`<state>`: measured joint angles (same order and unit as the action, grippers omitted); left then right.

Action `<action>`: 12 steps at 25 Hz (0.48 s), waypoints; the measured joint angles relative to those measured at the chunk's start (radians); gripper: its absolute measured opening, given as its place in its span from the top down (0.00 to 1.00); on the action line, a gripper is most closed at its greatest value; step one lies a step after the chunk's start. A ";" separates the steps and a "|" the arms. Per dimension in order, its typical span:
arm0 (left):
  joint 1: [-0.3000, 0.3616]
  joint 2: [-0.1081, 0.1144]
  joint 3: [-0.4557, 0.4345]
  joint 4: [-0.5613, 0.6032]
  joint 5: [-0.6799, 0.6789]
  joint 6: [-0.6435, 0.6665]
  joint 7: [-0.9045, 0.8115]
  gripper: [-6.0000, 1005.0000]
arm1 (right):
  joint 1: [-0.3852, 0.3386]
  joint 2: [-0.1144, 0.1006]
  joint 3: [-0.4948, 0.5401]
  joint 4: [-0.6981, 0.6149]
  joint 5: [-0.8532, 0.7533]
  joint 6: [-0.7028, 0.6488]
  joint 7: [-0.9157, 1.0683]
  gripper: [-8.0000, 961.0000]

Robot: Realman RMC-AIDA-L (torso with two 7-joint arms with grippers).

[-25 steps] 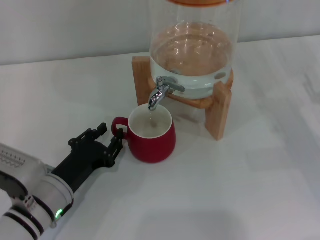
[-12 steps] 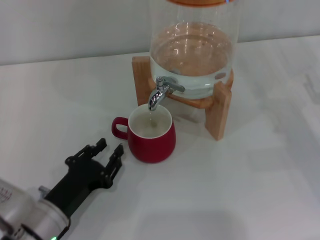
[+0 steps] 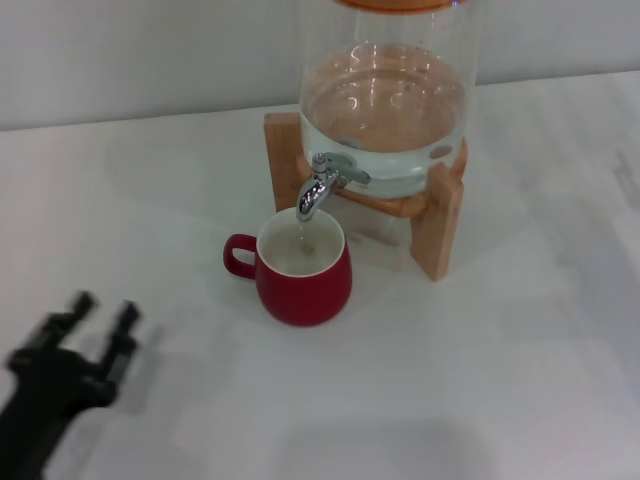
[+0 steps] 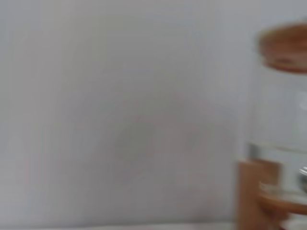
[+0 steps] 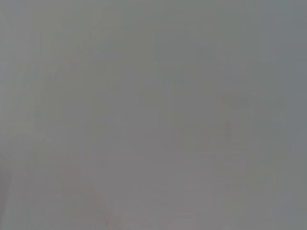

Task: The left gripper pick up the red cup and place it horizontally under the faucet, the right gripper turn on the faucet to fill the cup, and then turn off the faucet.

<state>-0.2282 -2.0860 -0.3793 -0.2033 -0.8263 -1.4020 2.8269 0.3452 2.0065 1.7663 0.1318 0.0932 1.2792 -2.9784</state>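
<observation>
Hovering low at the near left corner, my left pincer [image 3: 100, 312] was partly open and held nothing, well apart from the red cup [image 3: 300, 268]. That squat glazed mug stood upright on the white tabletop [image 3: 500, 380], cream mouth right under the chrome faucet [image 3: 322, 185] to catch water. I couldn't see the right pincer.

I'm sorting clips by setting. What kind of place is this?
Probably a staged test bench, not a real kitchen: a bare white table, a plain wall, and only a glass dispenser on a wooden stand with a red cup beneath.
</observation>
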 joint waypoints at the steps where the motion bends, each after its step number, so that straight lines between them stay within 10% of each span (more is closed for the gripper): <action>1: 0.007 0.001 -0.017 0.007 -0.011 -0.008 0.000 0.54 | 0.000 0.000 0.000 0.000 0.000 0.000 0.000 0.29; 12: -0.005 0.005 -0.328 0.136 -0.077 -0.029 -0.009 0.33 | -0.004 0.001 0.001 0.000 0.001 0.000 -0.001 0.29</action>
<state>-0.2332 -2.0805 -0.7071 -0.0668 -0.9036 -1.4312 2.8176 0.3407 2.0078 1.7670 0.1319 0.0937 1.2792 -2.9790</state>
